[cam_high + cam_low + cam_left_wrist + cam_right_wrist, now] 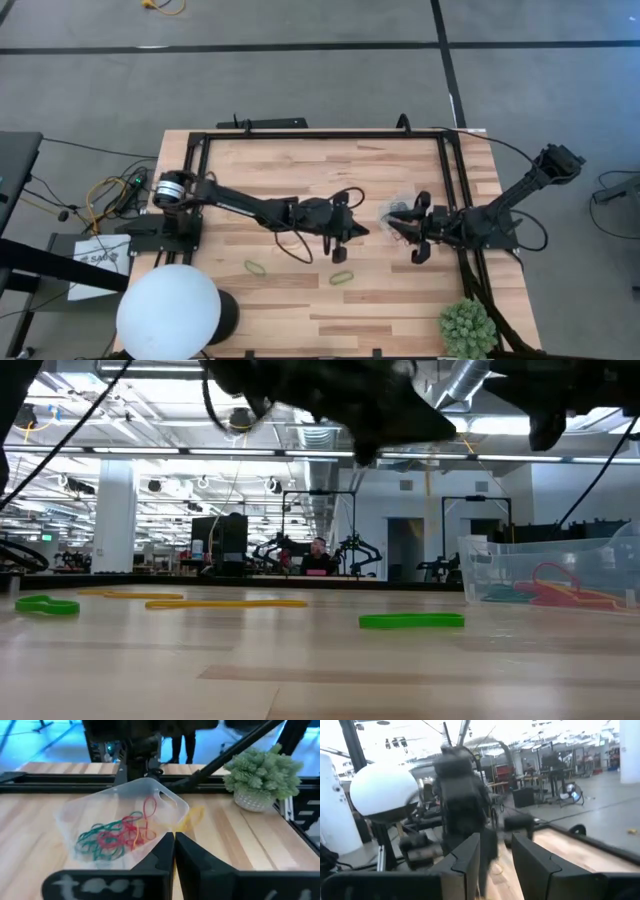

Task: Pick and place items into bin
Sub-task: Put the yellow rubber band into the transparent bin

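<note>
The left gripper [174,851] has its fingers pressed shut with a yellow band held between them, pointing at the bin [125,820] from just beside it, near the middle of the worktop [300,300]. That clear bin already carries a tangle of red and green bands [112,837], and the yellow band [192,815] hangs from the left gripper. The right gripper [418,240] hangs beside the bin's other side with its fingers [470,857] parted, seemingly empty, perhaps there to steady the container. More loops wait loose on the wood: a green band [343,277] and another green band [256,268], both apart from the bin, so the job looks unfinished.
</note>
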You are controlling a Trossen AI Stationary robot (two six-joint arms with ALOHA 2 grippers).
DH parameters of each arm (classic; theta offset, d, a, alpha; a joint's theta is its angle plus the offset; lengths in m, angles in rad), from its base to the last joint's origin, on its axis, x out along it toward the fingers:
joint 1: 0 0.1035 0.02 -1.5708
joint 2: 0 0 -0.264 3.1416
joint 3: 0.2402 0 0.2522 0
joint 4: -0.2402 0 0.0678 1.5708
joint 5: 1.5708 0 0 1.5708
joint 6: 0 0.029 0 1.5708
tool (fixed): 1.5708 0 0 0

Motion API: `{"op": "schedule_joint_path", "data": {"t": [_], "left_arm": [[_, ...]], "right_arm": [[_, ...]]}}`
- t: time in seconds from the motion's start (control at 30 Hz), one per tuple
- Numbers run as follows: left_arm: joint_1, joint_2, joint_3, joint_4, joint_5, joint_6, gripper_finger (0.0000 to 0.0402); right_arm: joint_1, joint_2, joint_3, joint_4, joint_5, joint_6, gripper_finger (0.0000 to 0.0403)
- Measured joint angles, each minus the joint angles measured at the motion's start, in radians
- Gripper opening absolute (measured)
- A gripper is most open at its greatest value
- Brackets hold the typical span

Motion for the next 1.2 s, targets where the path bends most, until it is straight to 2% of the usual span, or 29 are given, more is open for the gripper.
{"op": "schedule_joint_path", "data": {"t": [0.13, 0.3, 0.43, 0.67, 0.8, 0.9, 1.07, 1.2], "left_arm": [[0.020, 0.140, 0.139, -0.005, 0.043, 0.000, 0.0000], [0.045, 0.334, 0.423, -0.136, 0.048, 0.057, 0.0000], [0.056, 0.466, 0.628, -0.201, 0.052, 0.109, 0.0000], [0.056, 0.637, 0.882, -0.169, 0.042, 0.220, 0.0000], [0.054, 0.666, 0.927, -0.133, -0.094, 0.296, 0.0000], [0.054, 0.669, 0.919, -0.100, -0.114, 0.350, 0.0000], [0.053, 0.669, 0.918, -0.121, -0.097, 0.337, 0.0000], [0.055, 0.669, 0.919, -0.214, 0.036, 0.207, 0.0000]], "right_arm": [[0.000, 0.000, 0.007, 0.009, -0.017, -0.090, 0.0107], [0.001, 0.000, 0.052, 0.008, -0.050, -0.179, 0.0107], [0.001, 0.000, 0.060, 0.002, -0.050, -0.185, 0.0107], [0.002, -0.002, 0.060, 0.005, -0.038, -0.188, 0.0107], [0.003, -0.003, 0.061, 0.006, -0.044, -0.197, 0.0107], [0.008, -0.002, 0.061, -0.005, -0.041, -0.220, 0.0107], [0.024, 0.000, 0.061, -0.017, -0.051, -0.237, 0.0107], [0.023, 0.002, 0.060, -0.031, -0.054, -0.235, 0.0107]]}}
